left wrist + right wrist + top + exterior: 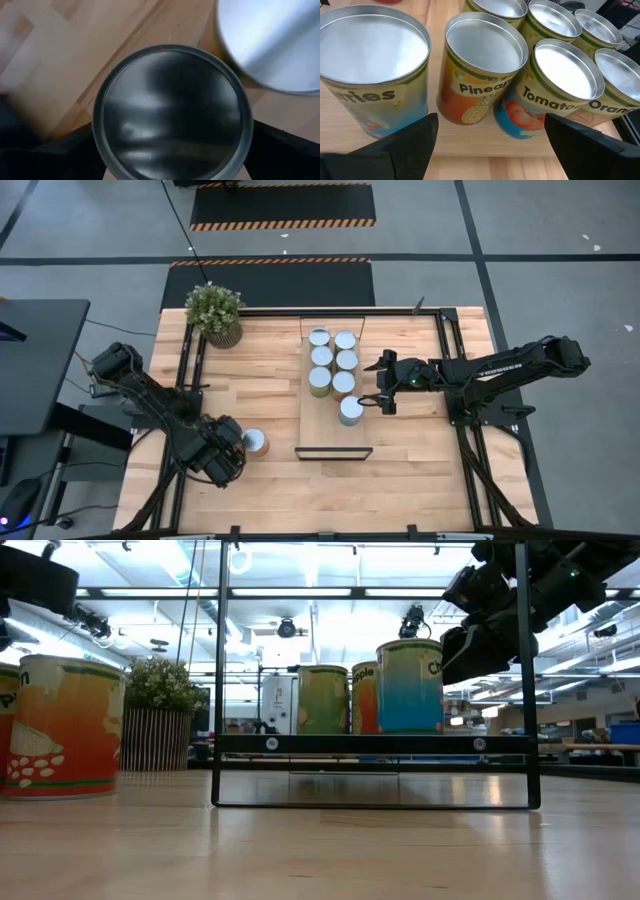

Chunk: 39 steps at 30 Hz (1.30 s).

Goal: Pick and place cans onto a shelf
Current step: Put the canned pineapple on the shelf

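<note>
Centrally in the high view, seven cans (333,362) stand in two rows on the shelf (334,438), filling its upper part. The right claw (381,385) sits just right of the lowest can on the shelf (351,410), its fingers spread; whether they touch that can I cannot tell. The right wrist view shows labels, such as "Pineapple" (481,75) and "Tomato" (555,87). At lower left, the left claw (238,448) is spread wide around a can (170,112) on the surface (420,470), with another can (257,442) just beside it. The low and high views both show the orange side of a can (65,725) standing off the shelf. A potted plant (214,312) stands at the upper left.
</note>
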Available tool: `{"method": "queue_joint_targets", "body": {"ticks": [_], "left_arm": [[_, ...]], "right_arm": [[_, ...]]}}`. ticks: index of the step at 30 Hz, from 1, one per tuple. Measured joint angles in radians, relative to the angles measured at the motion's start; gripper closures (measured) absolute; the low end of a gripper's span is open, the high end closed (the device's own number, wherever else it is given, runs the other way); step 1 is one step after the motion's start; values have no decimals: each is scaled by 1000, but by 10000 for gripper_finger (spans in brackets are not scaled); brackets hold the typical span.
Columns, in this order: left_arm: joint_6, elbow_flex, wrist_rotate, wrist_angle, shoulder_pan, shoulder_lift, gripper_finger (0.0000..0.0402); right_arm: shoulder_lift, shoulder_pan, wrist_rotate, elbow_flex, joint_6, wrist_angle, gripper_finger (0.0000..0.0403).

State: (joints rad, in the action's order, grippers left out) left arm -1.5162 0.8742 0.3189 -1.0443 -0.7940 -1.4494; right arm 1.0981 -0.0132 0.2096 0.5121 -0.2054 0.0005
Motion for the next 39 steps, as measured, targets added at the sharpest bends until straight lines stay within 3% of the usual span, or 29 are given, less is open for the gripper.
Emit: {"method": "queue_joint_targets", "body": {"ticks": [11,21,25,29,33,39], "left_arm": [[100,6,-24,-15,58,11,80],[224,211,39,-380,155,64,77],[369,265,99,-404,258,64,77],[546,298,156,-342,397,64,77],[714,317,148,-141,529,64,77],[827,321,-55,248,676,29,77]], "right_arm": [[0,0,-5,0,-2,0,30],[0,0,-5,0,-5,26,30],[0,0,-5,0,-8,26,30],[0,0,-5,0,-8,25,30],[0,0,-5,0,-8,21,30],[0,0,-5,0,-20,21,30]]}}
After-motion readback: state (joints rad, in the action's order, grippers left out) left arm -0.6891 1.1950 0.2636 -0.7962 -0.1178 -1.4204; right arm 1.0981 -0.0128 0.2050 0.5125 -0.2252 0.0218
